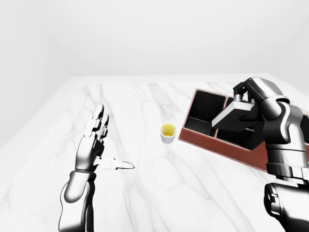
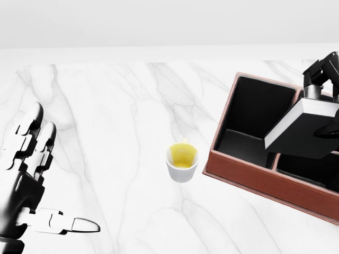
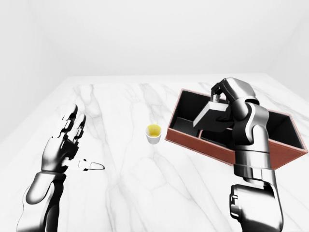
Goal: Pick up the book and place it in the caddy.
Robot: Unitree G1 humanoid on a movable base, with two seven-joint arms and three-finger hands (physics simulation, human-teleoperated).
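My right hand (image 2: pixel 321 84) is shut on a dark book (image 2: pixel 310 129) with white page edges and holds it tilted above the caddy (image 2: pixel 249 170), a red-brown box with black compartments at the right of the head view. The book hangs over the divider between the compartments, clear of the caddy's floor. The same hold shows in the right-eye view, with the book (image 3: pixel 212 115) over the caddy (image 3: pixel 203 145). My left hand (image 2: pixel 32 180) is open and empty at the lower left, fingers spread above the marble table (image 2: pixel 116 106).
A small white cup (image 2: pixel 182 162) with a yellow inside stands on the table just left of the caddy's near corner. The table's far edge runs along the top of the head view.
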